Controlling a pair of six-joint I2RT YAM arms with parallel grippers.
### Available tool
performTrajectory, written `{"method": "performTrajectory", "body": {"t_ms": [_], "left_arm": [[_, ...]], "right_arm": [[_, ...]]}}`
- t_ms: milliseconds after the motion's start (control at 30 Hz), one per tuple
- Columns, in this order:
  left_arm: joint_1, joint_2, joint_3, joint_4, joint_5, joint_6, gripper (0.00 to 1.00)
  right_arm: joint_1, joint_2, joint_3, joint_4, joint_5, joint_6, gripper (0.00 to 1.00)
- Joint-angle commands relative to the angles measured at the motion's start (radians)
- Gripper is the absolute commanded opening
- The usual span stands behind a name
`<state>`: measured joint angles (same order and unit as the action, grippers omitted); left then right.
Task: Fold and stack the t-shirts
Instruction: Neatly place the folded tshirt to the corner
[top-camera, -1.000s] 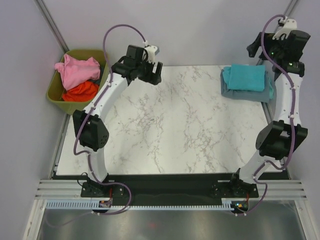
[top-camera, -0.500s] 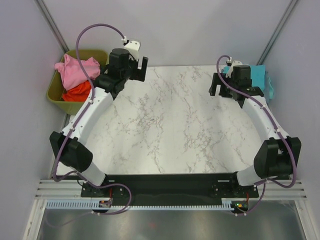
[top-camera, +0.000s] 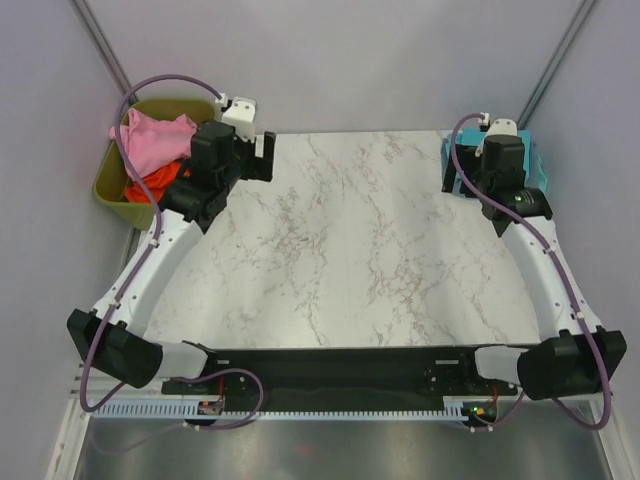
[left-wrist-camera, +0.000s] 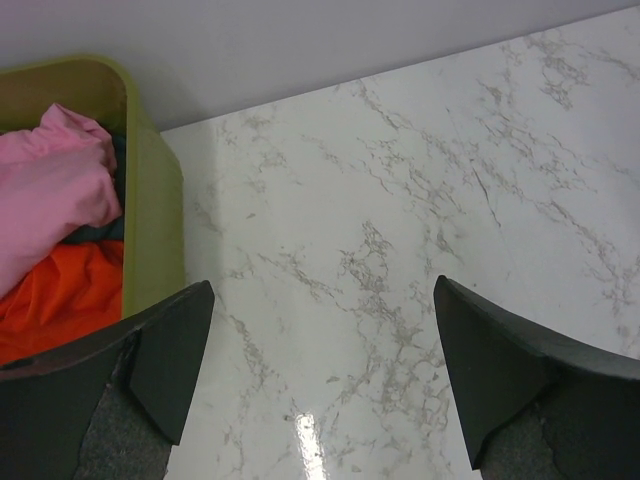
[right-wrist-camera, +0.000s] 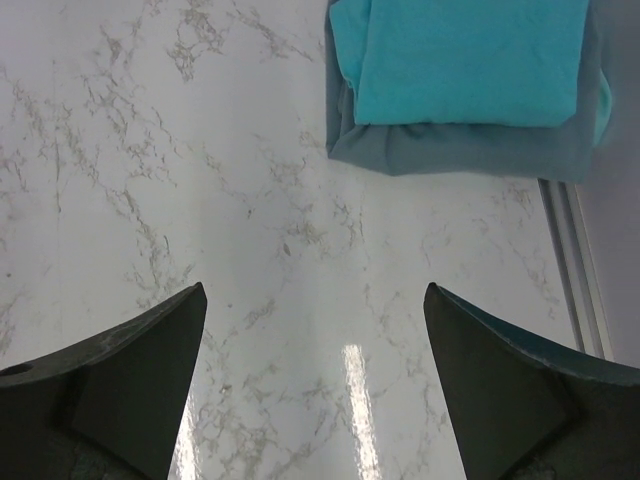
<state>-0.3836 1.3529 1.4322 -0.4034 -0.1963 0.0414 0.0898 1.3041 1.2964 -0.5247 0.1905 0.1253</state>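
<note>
Beside the olive-green plastic bin (left-wrist-camera: 155, 220), the spread, empty left hand (left-wrist-camera: 320, 285) would need to pinch the crumpled pink cloth t-shirt (left-wrist-camera: 50, 190) deeply.

Pink t-shirt (left-wrist-camera: 50, 190), orange-red t-shirt (left-wrist-camera: 60, 300), teal t-shirt (right-wrist-camera: 470, 60), grey-blue t-shirt (right-wrist-camera: 450, 155): all plain. Bin (left-wrist-camera: 155, 230) olive-green. Tabletop (top-camera: 340, 250) white marble w/ grey veins.

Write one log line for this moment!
left fingers open, empty | right fingers open, empty | stack: teal shirt on grey-blue shirt | bin: pink shirt, orange-red shirt
</note>
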Motion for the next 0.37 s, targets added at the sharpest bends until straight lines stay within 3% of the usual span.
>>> {"method": "performTrajectory", "body": {"t_ms": [0,100,333], "left_arm": [[0.002,-0.029,-0.007,0.083,-0.037,0.063,0.98],[0.043,-0.009,-0.004,0.135,-0.126,0.135,0.99],[0.167,0.044,0.036,0.152,-0.152,0.164,0.98]], "right_arm": [[0.004,-0.071,-0.031,-0.084,0.038,-0.013,0.98],[0.004,-0.118,-0.08,-0.081,0.053,-0.006,0.98],[0.004,-0.06,-0.042,-0.153,0.086,0.027,0.98]]}}
